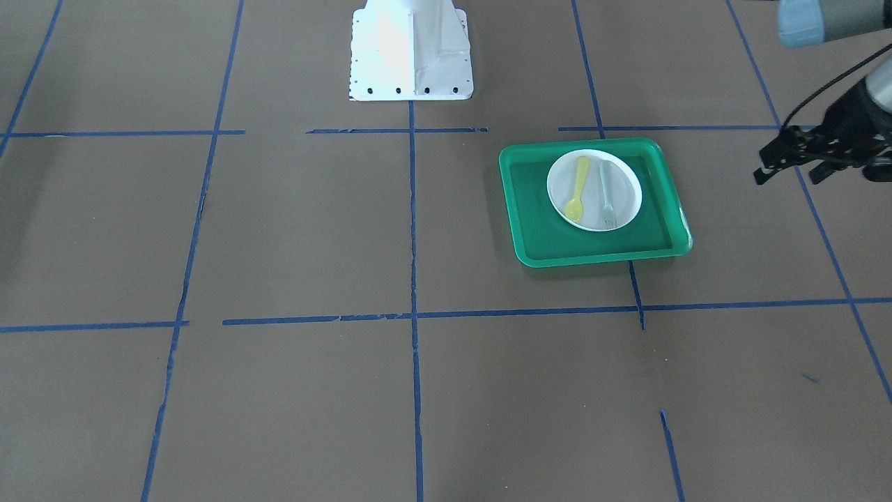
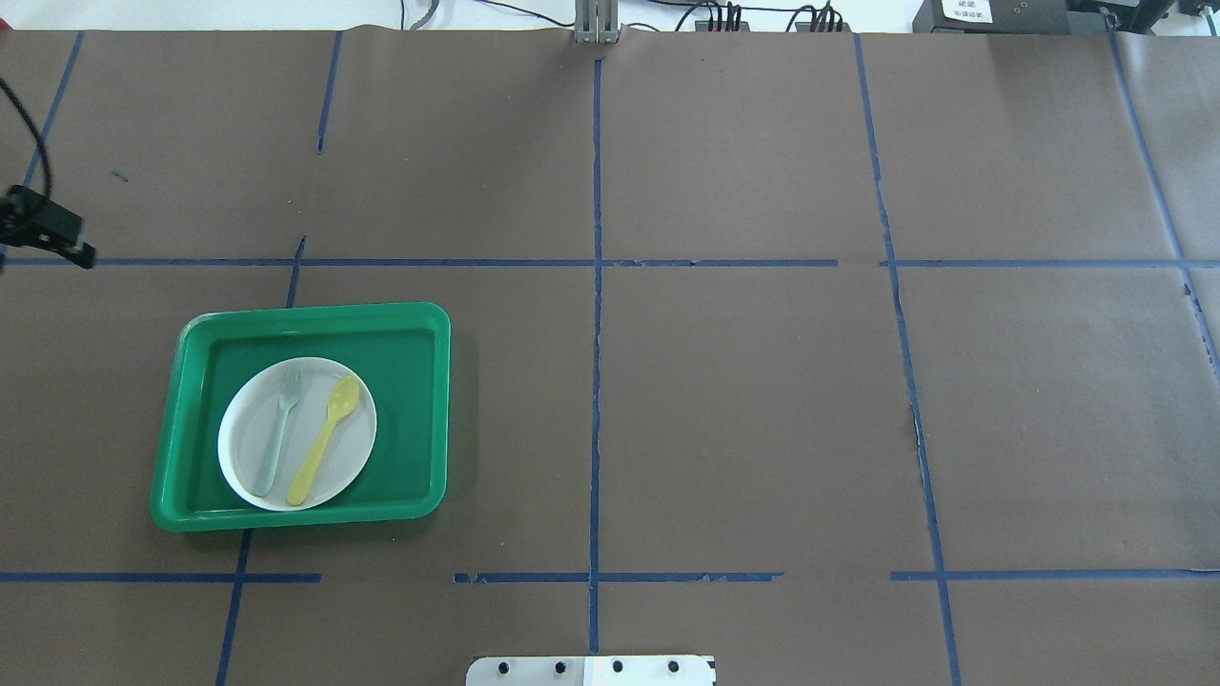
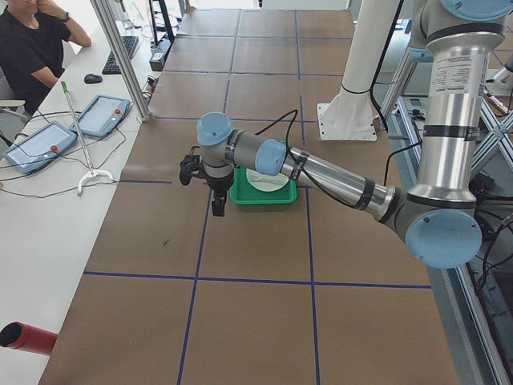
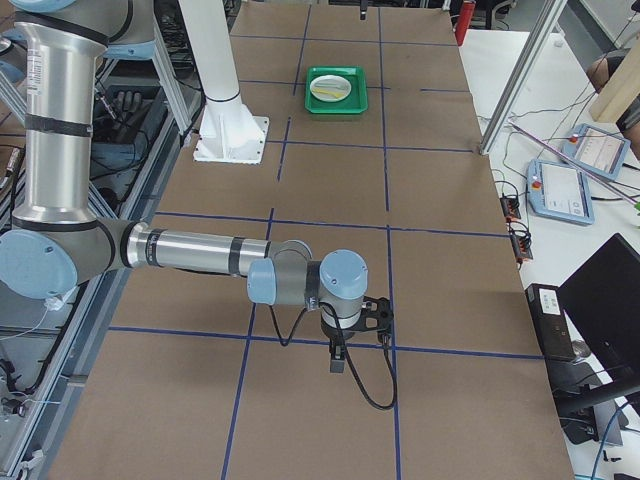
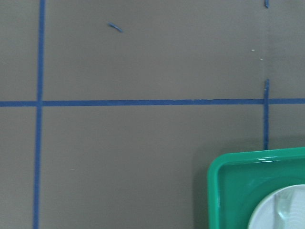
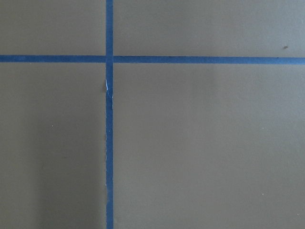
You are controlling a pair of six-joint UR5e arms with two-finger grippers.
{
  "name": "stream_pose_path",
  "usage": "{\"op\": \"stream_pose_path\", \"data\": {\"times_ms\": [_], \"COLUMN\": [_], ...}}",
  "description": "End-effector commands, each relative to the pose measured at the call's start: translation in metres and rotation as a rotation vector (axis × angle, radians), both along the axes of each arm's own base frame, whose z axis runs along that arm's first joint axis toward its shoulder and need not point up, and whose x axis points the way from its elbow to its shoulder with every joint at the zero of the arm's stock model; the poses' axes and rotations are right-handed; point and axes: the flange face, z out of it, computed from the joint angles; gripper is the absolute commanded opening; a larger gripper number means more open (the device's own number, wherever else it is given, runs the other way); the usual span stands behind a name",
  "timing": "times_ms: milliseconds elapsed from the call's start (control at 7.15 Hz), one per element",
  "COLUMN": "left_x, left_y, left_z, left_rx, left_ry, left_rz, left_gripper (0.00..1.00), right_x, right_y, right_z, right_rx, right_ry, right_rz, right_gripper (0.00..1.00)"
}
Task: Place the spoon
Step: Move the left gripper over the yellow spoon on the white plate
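The yellow spoon (image 1: 577, 188) lies on the white plate (image 1: 625, 183) beside a pale grey-green fork (image 1: 607, 195), bowl toward the table's far side. The plate sits in the green tray (image 1: 536, 226). Spoon (image 2: 324, 440), plate (image 2: 243, 440) and tray (image 2: 410, 381) also show in the overhead view. My left gripper (image 1: 787, 176) hangs empty off the tray's outer side, apart from it, fingers spread. My right gripper (image 4: 350, 340) shows only in the exterior right view, far from the tray, and it is open and empty.
The robot's white base (image 1: 411, 49) stands at the table's robot-side edge. Blue tape lines grid the brown paper table cover. The left wrist view shows only a corner of the tray (image 5: 238, 191). Operators' desks with tablets line the table's far side.
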Motion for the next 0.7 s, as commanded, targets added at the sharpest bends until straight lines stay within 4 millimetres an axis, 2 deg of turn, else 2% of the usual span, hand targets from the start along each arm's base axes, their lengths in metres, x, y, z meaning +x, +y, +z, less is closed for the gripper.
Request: {"op": "stream_pose_path", "data": {"times_ms": [0, 280, 419, 559], "left_x": [0.106, 0.201, 0.226, 0.243], "left_y": [0.032, 0.050, 0.046, 0.059], "left_z": [-0.035, -0.040, -0.038, -0.036], "left_rx": [-0.044, -0.082, -0.091, -0.097], "left_ry": [0.055, 0.004, -0.008, -0.013], "left_rz": [-0.020, -0.011, 0.008, 0.039], "left_gripper": [1.00, 1.00, 0.93, 0.87], "right_x": [0.000, 0.000, 0.000, 0.000], "right_y": [0.000, 0.000, 0.000, 0.000], "right_z": [0.000, 0.000, 0.000, 0.000], "right_rx": [0.000, 0.000, 0.000, 0.001], "right_ry": [0.000, 0.000, 0.000, 0.000], "right_rz": [0.000, 0.000, 0.000, -0.001], "right_gripper": [1.00, 1.00, 1.00, 1.00]}}
